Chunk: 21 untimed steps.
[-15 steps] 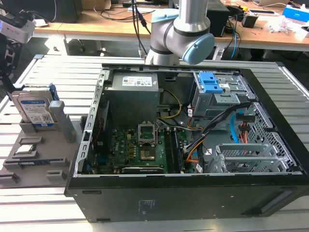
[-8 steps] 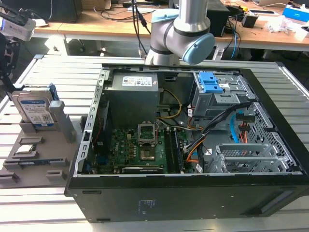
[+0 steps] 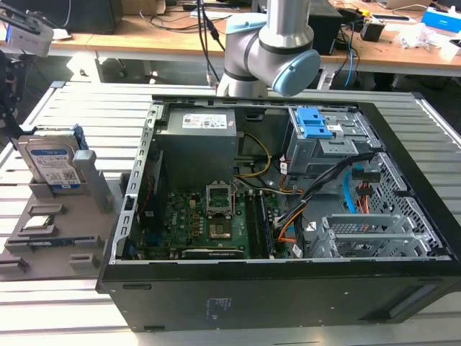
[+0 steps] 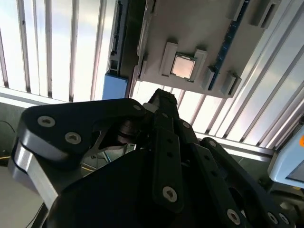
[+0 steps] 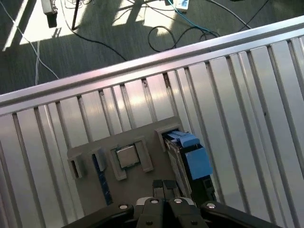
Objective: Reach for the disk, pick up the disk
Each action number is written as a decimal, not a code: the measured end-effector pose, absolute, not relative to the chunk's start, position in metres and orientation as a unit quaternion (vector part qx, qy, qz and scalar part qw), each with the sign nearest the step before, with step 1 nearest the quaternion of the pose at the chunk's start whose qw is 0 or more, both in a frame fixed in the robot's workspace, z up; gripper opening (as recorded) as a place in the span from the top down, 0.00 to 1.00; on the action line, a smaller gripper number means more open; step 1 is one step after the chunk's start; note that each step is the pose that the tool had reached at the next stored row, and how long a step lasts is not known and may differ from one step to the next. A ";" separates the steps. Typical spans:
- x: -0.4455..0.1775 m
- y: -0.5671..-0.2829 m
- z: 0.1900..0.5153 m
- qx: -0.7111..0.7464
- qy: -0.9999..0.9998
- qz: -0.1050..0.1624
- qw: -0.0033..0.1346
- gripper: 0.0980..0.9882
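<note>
Arm (image 3: pixel 268 43) vert. w/ bent joint; tool (image 5: pixel 165 186) fingers together, aimed downward

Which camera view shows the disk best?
The exterior view: the disk stands upright in its holder, label facing the camera. In the first wrist view it is edge-on; in the second wrist view, perhaps a blue corner.

The disk (image 3: pixel 52 164) stands on edge in a slot of a grey fixture (image 3: pixel 75 216) at the exterior view's left, its label towards the camera and a blue frame along its edge. Just beside the fixture, an open computer case (image 3: pixel 288 295) lies on the slatted surface (image 3: pixel 94 108). The robot arm (image 3: pixel 270 50) rises behind the case.
</note>
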State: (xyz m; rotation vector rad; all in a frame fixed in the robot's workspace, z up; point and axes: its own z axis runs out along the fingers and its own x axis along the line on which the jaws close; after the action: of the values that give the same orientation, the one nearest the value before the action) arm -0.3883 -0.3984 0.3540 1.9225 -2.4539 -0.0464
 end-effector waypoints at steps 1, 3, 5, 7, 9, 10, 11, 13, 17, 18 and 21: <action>-0.388 -0.398 0.354 0.622 -0.783 -0.015 0.012 0.99; -0.388 -0.398 0.354 0.632 -0.775 -0.015 0.012 0.99; -0.388 -0.398 0.354 0.645 -0.764 -0.014 0.012 0.99; -0.388 -0.398 0.354 0.654 -0.757 -0.014 0.013 0.99; -0.388 -0.398 0.354 0.663 -0.749 -0.014 0.013 0.99; -0.388 -0.398 0.354 0.668 -0.744 -0.014 0.013 0.99; -0.388 -0.398 0.354 0.671 -0.741 -0.014 0.013 0.99; -0.388 -0.398 0.354 0.680 -0.733 -0.014 0.013 0.99; -0.388 -0.398 0.354 0.702 -0.712 -0.013 0.014 0.99; -0.388 -0.398 0.354 0.708 -0.706 -0.013 0.014 0.99; -0.388 -0.398 0.354 0.721 -0.692 -0.013 0.014 0.99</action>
State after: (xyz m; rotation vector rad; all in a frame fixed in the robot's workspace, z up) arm -0.3880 -0.3984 0.3540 2.2460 -2.1562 -0.0407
